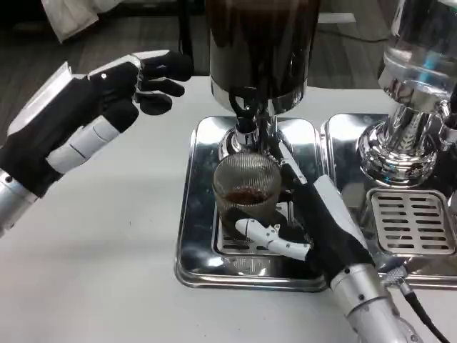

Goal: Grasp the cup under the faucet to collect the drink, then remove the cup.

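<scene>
Cup [246,191] under the faucet [251,114] sits not yet gripped, apparently, by your right hand [314,229]; left hand [107,107] hovers at ten o'clock, fingers loosely apart, empty.

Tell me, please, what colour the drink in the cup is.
Dark brown, seen best in the head view inside the cup.

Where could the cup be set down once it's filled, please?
Bare table left of the tray, below the raised left hand. Crowded: the tray, with the cup and the right hand under the faucet, and the second dispenser alongside.
</scene>
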### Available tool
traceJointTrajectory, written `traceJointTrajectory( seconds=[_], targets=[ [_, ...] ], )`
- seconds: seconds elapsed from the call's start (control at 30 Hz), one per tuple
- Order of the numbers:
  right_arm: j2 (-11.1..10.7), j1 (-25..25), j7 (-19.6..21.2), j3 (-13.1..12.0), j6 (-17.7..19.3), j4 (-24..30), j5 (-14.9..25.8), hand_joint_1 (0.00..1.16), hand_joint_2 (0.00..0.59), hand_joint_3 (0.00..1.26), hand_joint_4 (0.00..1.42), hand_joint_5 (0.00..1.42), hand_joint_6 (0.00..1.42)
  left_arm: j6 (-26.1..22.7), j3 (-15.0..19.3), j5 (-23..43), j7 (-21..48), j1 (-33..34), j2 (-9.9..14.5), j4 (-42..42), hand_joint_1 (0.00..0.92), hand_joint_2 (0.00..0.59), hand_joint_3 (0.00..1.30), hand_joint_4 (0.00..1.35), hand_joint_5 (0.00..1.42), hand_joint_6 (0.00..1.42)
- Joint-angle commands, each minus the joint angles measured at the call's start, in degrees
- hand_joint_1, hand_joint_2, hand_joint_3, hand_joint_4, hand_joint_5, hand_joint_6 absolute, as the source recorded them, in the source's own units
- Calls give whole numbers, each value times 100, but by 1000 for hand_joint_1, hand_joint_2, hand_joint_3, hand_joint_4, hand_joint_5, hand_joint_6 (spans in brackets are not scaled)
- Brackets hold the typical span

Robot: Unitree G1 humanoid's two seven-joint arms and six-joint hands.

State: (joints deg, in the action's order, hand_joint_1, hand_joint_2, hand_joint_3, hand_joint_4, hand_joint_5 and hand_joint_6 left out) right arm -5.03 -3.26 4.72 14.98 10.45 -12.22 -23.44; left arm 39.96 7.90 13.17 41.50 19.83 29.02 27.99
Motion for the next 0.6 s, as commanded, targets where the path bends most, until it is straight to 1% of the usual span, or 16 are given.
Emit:
traceJointTrajectory(
  seconds=[0.03,0.13,0.27,0.33,0.43,0.5,0.6],
  targets=[
    [58,35,224,29,-181,100,-178,641,182,0,14,148,293,-57,9,-51,-49,-40,16,34,0,114,274,277,314,430],
    [82,30,338,58,-252,123,-304,669,184,11,69,208,347,-55,7,-65,-46,-21,20,64,0,115,280,281,315,432],
    [149,23,586,74,-186,67,-369,690,182,90,153,295,440,-47,14,-80,-42,-9,39,109,0,116,288,293,316,434],
    [149,-6,652,93,-165,28,-400,691,182,162,227,360,511,-39,24,-85,-47,-25,53,109,0,117,291,293,319,435],
    [94,-60,610,131,-151,-23,-404,691,182,219,285,422,577,-28,37,-91,-49,-52,79,80,0,118,294,293,322,435],
    [81,-53,672,126,-94,-45,-412,691,182,238,308,450,622,-18,48,-97,-54,-63,94,64,0,120,296,294,325,435],
    [52,-18,838,170,-81,8,-575,691,182,259,339,484,670,-1,66,-98,-63,-68,104,62,0,121,299,298,328,435]
  ],
)
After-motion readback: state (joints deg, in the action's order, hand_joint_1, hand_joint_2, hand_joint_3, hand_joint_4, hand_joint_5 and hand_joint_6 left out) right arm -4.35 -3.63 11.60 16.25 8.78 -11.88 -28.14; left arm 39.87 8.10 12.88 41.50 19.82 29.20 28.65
